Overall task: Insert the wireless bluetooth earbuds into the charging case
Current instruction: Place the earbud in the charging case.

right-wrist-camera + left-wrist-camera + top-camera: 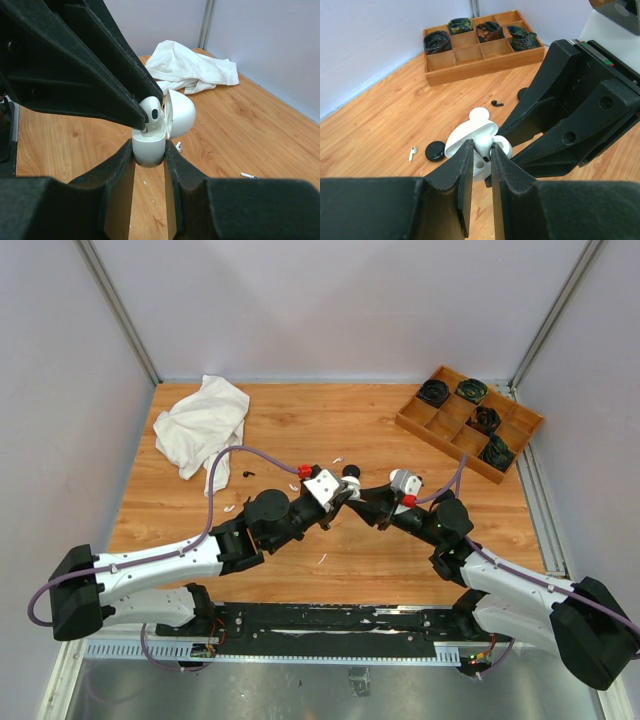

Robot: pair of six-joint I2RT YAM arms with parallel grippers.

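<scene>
My right gripper [149, 150] is shut on the lower half of a white charging case [148, 142], whose lid [181, 114] stands open to the back. My left gripper [482, 148] is shut on a white earbud [484, 141] and holds it at the mouth of the case [462, 140]. In the right wrist view that earbud [153, 114] sticks out of the case's top, partly in its well. The two grippers meet above the middle of the table [346, 492]. Loose white earbuds [178, 146] [248, 175] [412, 153] and a black earbud [497, 104] lie on the wood.
A black round case [435, 151] lies on the table just beyond the held case. A wooden divided tray [468, 422] with dark round items sits at the back right. A crumpled white cloth [200, 422] lies at the back left.
</scene>
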